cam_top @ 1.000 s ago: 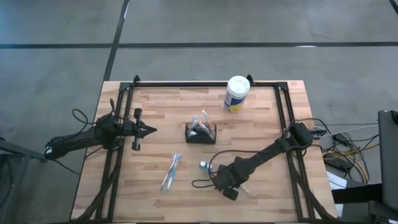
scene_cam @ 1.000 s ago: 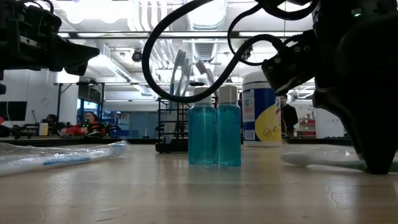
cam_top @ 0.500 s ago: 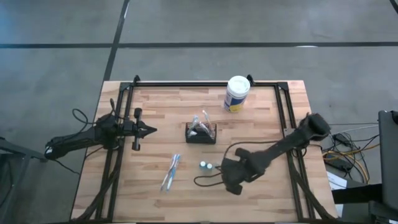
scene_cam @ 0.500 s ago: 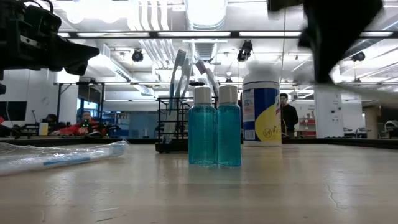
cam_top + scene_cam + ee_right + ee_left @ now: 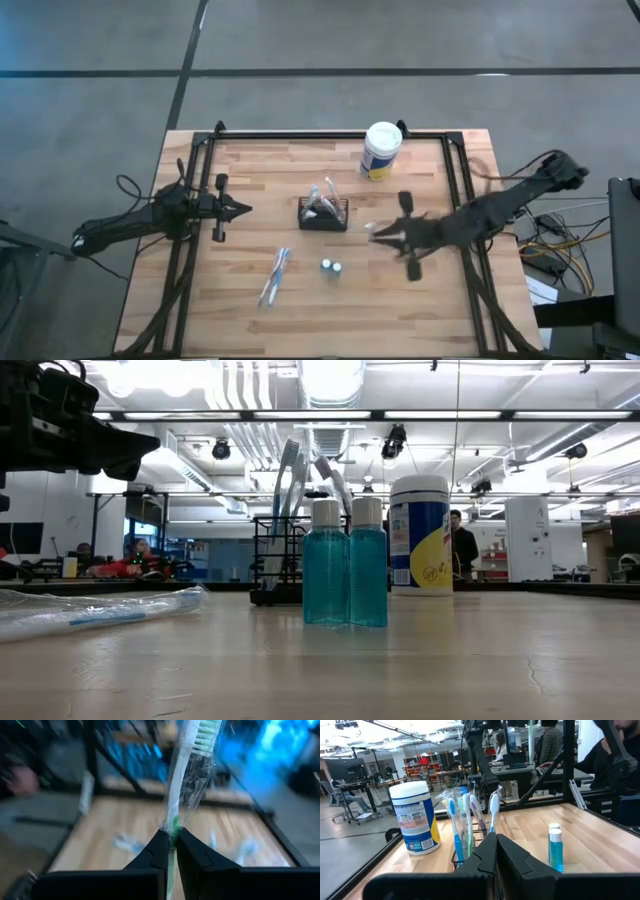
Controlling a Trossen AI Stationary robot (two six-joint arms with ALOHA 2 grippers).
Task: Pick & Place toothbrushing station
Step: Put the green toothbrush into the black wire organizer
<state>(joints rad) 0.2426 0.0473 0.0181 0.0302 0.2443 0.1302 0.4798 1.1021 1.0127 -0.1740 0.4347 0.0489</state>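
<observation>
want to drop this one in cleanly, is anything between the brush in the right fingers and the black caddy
Nothing visible stands between them. The right gripper, shut on a wrapped toothbrush, hangs just right of the caddy over bare table. The two blue bottles stand nearer the front, off that line, and the white canister sits farther back.

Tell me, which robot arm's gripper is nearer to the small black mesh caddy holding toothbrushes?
The right gripper, shut on a wrapped toothbrush, hangs just right of the small black mesh caddy. The left gripper waits farther off on the caddy's other side.
</observation>
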